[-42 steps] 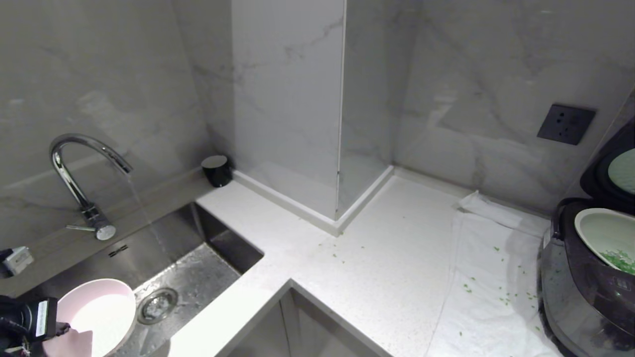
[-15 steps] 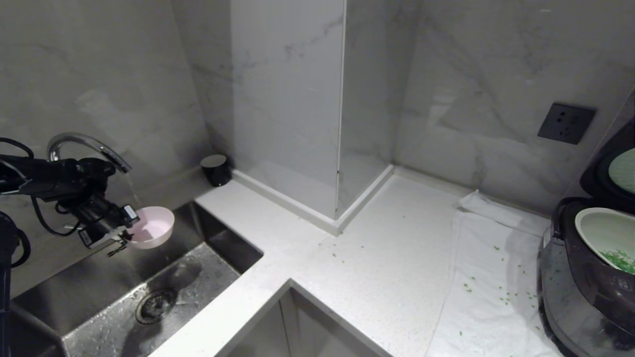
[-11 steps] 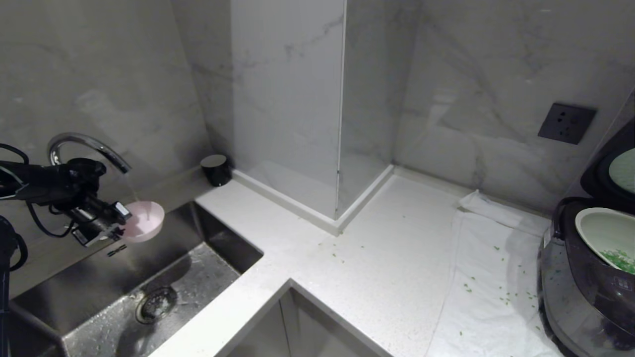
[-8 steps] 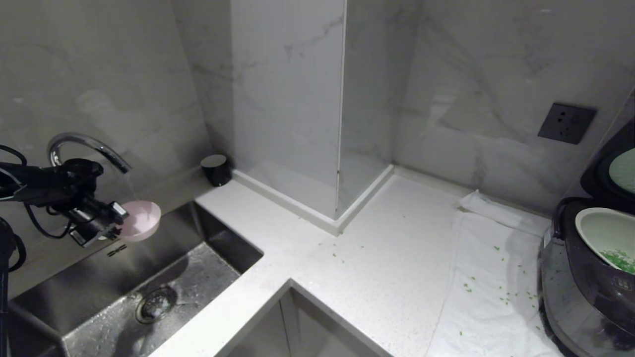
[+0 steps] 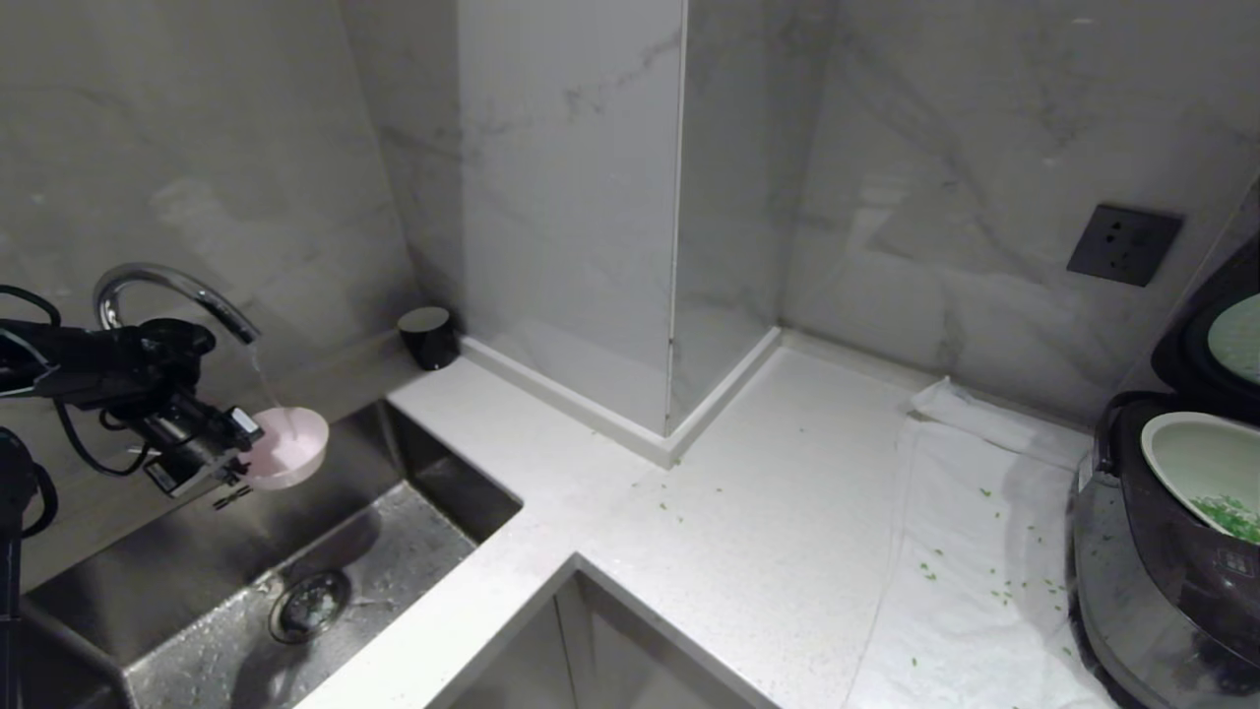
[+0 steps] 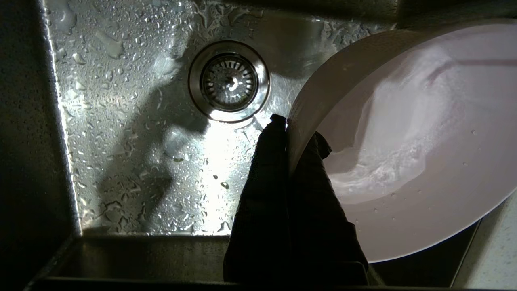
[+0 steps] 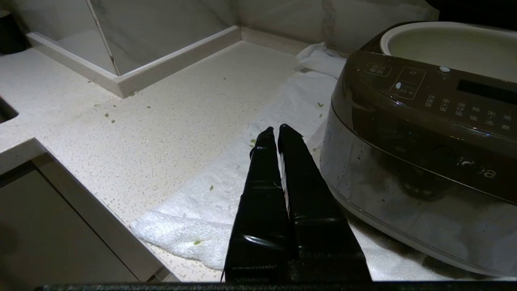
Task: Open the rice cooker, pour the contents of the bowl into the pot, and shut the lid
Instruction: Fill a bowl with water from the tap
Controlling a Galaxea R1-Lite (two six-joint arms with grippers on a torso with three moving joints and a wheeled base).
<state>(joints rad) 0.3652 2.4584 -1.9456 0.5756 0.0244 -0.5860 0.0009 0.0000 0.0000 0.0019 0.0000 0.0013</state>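
**Bowl under running tap**

Left gripper [image 5: 239, 455] pinches the rim of the pink bowl [image 5: 288, 448], fingers clamped on the wall, holding it over the sink [image 5: 177, 591] below the faucet [image 5: 167, 290]. Water swirls inside. Rice cooker [image 5: 1162, 551] sits at the counter's right edge on a white towel [image 5: 984, 551], lid [image 5: 1216, 335] up, green bits [image 5: 1228, 516] in the pot [image 5: 1196, 463]. Right gripper [image 7: 274, 130] hangs pressed together, empty, beside the cooker.

We're in a home kitchen: steel sink [image 5: 197, 581] with a running chrome tap [image 5: 167, 286], white speckled bench [image 5: 748, 551], marble-look wall tiles [image 5: 984, 167], a wall socket [image 5: 1122, 246], and a rice cooker [image 5: 1152, 591] on a towel [image 5: 965, 591].
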